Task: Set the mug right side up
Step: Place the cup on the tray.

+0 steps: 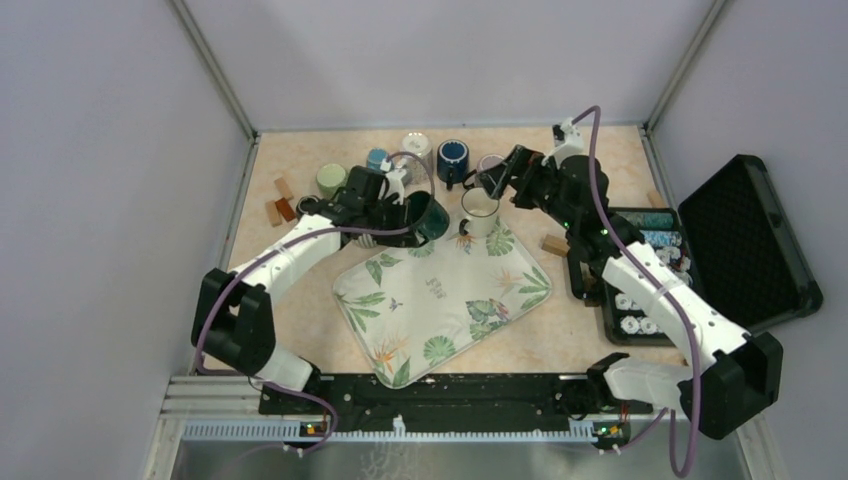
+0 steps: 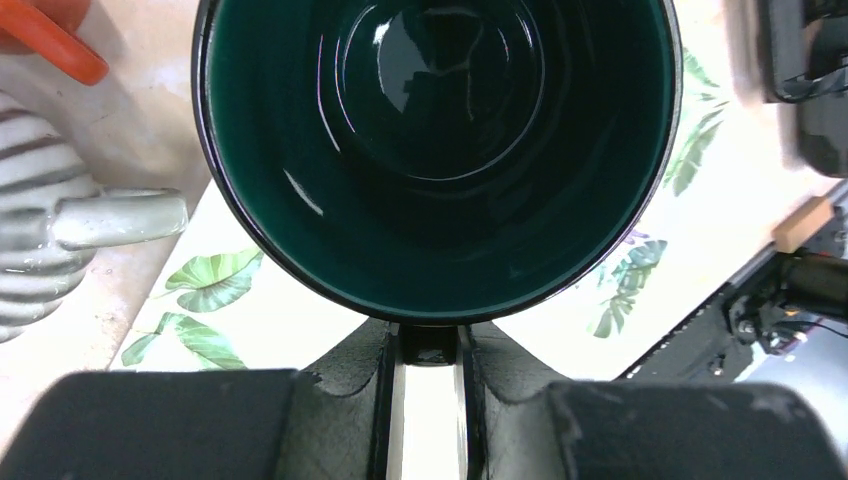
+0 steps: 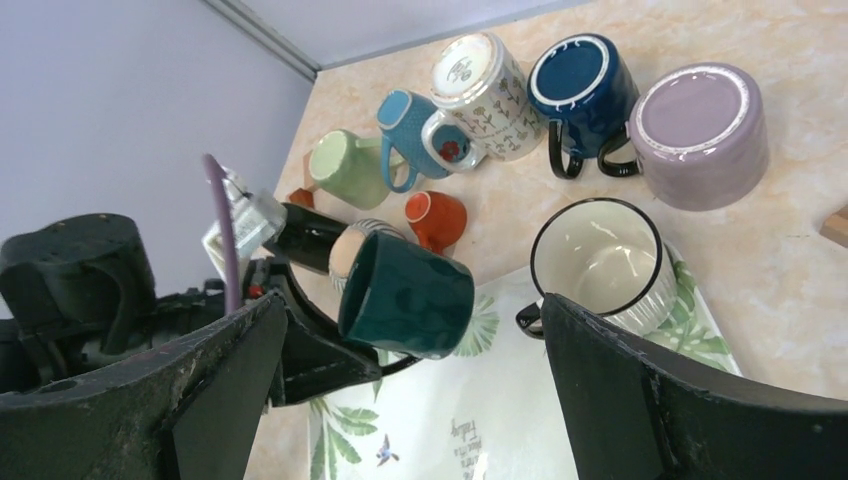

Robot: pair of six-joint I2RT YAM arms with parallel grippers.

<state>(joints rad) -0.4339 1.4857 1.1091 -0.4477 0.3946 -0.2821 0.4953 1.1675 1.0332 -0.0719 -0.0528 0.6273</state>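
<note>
**Near field:** a rectangular tray printed with green leaves (image 1: 440, 300) lies on the table. Over the middle of its far edge a glossy dark-green ceramic mug (image 3: 410, 293) is held clear of the surface. It is tipped on its side, with the mouth turned toward the left wrist. Its handle is pinched between the fingers of the left gripper (image 2: 430, 345).

**Step in hand:** this is judged to be the rotation itself, about half made. A further wrist roll is called for until the mouth faces up, followed by a level lowering onto the tray.

**Just beyond:** an upright white mug with a dark rim (image 1: 480, 212) is attended by the right gripper (image 1: 497, 180), whose jaws are spread wide and empty.

**Farthest:** an inverted lilac mug (image 3: 700, 135) is seen among others.
</note>
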